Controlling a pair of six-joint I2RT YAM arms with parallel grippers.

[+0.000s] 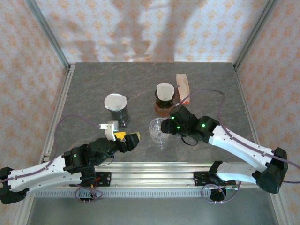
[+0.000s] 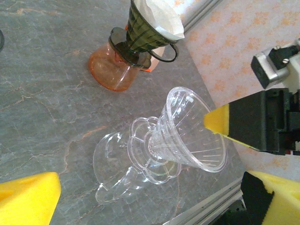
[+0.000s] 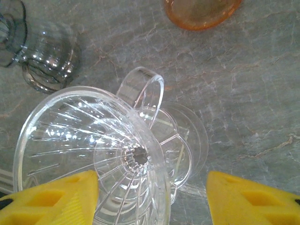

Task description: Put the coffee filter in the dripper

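Observation:
The clear plastic dripper [image 1: 158, 131] stands empty near the table's front, its ribbed cone [image 3: 89, 145] and ring handle [image 3: 143, 93] close below the right wrist camera. My right gripper [image 1: 169, 123] is open at the dripper's right side; one yellow pad [image 3: 56, 201] lies over the cone's rim, the other pad [image 3: 253, 199] over bare table. A white paper filter [image 1: 165, 90] sits in a dark dripper [image 2: 140, 33] on an orange carafe [image 2: 110, 68]. My left gripper [image 1: 127, 138] is open and empty, left of the clear dripper [image 2: 187, 131].
A second white filter [image 1: 115, 101] tops a dark glass vessel [image 1: 121, 116] at centre left, also seen as ribbed glass [image 3: 47, 58]. A tan packet [image 1: 183, 84] stands behind the carafe. The metal rail [image 1: 154, 166] runs along the front edge.

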